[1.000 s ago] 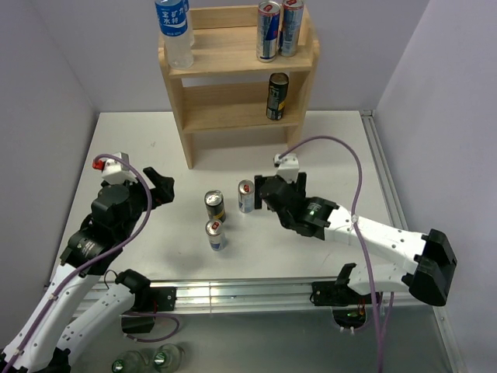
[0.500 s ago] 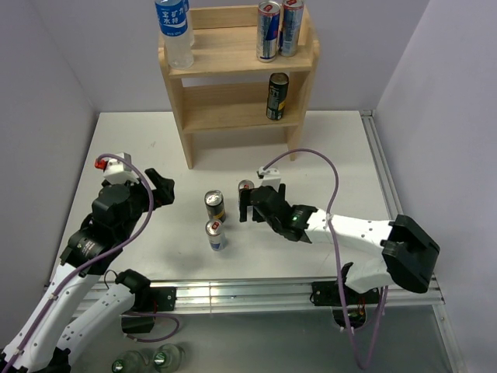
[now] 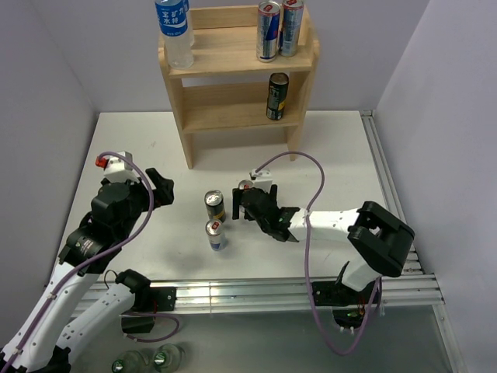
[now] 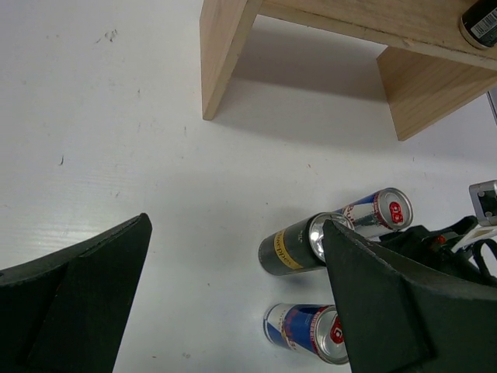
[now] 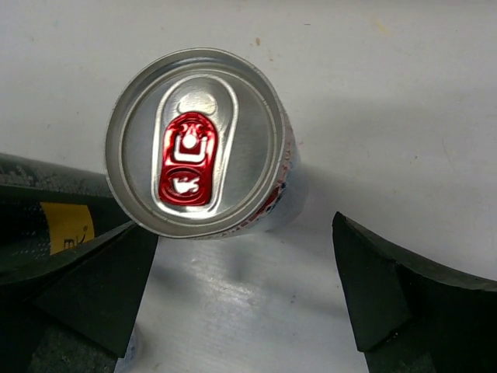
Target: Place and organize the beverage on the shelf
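The wooden two-tier shelf (image 3: 233, 78) stands at the back, holding two water bottles (image 3: 173, 31) and two Red Bull cans (image 3: 278, 29) on top and a dark can (image 3: 277, 96) below. On the table stand a silver Red Bull can (image 3: 245, 187), a dark can (image 3: 215, 205) and a blue Red Bull can (image 3: 216, 234). My right gripper (image 3: 247, 202) is open right at the silver can. In the right wrist view its top (image 5: 194, 163) sits just ahead of the spread fingertips (image 5: 396, 295). My left gripper (image 3: 159, 189) is open and empty, left of the cans.
The left wrist view shows the shelf's side panel (image 4: 225, 47), the dark can (image 4: 299, 242), the silver can (image 4: 377, 211) and the blue can (image 4: 307, 330) close together. A metal rail (image 3: 248, 291) runs along the near table edge. Purple walls close in both sides.
My right arm has swung left and forward, bringing its open gripper from beside the silver can to right at it. The left arm and the cans have not moved.
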{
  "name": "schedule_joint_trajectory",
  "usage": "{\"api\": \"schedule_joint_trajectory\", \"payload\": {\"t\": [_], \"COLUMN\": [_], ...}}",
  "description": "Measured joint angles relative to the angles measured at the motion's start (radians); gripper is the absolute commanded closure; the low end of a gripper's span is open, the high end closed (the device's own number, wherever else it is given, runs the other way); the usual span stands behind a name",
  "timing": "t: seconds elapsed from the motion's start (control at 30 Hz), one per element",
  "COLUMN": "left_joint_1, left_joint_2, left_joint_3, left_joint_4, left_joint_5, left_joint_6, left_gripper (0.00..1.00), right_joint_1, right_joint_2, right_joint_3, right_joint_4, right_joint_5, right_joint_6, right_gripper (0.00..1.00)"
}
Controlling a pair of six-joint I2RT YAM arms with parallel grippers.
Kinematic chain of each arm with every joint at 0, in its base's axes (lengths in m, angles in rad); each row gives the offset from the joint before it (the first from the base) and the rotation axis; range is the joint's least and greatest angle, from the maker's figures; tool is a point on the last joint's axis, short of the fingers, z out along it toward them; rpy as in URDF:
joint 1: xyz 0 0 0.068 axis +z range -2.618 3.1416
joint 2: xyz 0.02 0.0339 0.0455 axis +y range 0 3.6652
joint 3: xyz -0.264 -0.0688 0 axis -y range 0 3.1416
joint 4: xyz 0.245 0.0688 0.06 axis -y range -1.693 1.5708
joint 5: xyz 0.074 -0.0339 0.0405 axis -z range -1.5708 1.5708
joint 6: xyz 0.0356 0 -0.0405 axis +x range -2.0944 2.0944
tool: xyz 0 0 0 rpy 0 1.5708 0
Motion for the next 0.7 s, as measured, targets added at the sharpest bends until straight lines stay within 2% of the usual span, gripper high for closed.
{"api": "schedule_joint_trajectory", "payload": {"t": [0.27,0.33,0.37,0.4,0.47,0.53,0.57,0.6,0.7], "left_joint_1": [0.0,0.0,0.0,0.0,0.0,0.0,0.0,0.0,0.0], "left_joint_2": [-0.05,-0.054,-0.054,-0.055,-0.054,-0.054,-0.054,-0.054,-0.056], "left_joint_3": [-0.021,-0.023,-0.024,-0.024,-0.024,-0.024,-0.023,-0.022,-0.018], "left_joint_4": [-0.024,-0.027,-0.028,-0.03,-0.031,-0.034,-0.039,-0.046,-0.064], "left_joint_5": [-0.012,-0.017,-0.019,-0.02,-0.021,-0.021,-0.021,-0.021,-0.023], "left_joint_6": [0.009,0.016,0.018,0.019,0.023,0.026,0.026,0.026,0.026], "left_gripper": [0.01,0.01,0.01,0.01,0.01,0.01,0.01,0.01,0.01], "right_joint_1": [0.0,0.0,0.0,0.0,0.0,0.0,0.0,0.0,0.0], "right_joint_2": [0.102,0.154,0.18,0.202,0.238,0.261,0.267,0.27,0.27], "right_joint_3": [-0.06,-0.06,-0.059,-0.059,-0.053,-0.042,-0.036,-0.032,-0.03], "right_joint_4": [0.227,0.273,0.296,0.313,0.344,0.37,0.376,0.381,0.372], "right_joint_5": [0.1,0.112,0.116,0.119,0.127,0.146,0.148,0.15,0.154], "right_joint_6": [-0.025,-0.031,-0.034,-0.036,-0.038,-0.046,-0.046,-0.043,-0.042], "right_gripper": [0.04,0.12,0.18,0.31,0.42,0.62,0.93,0.97,1.0]}}
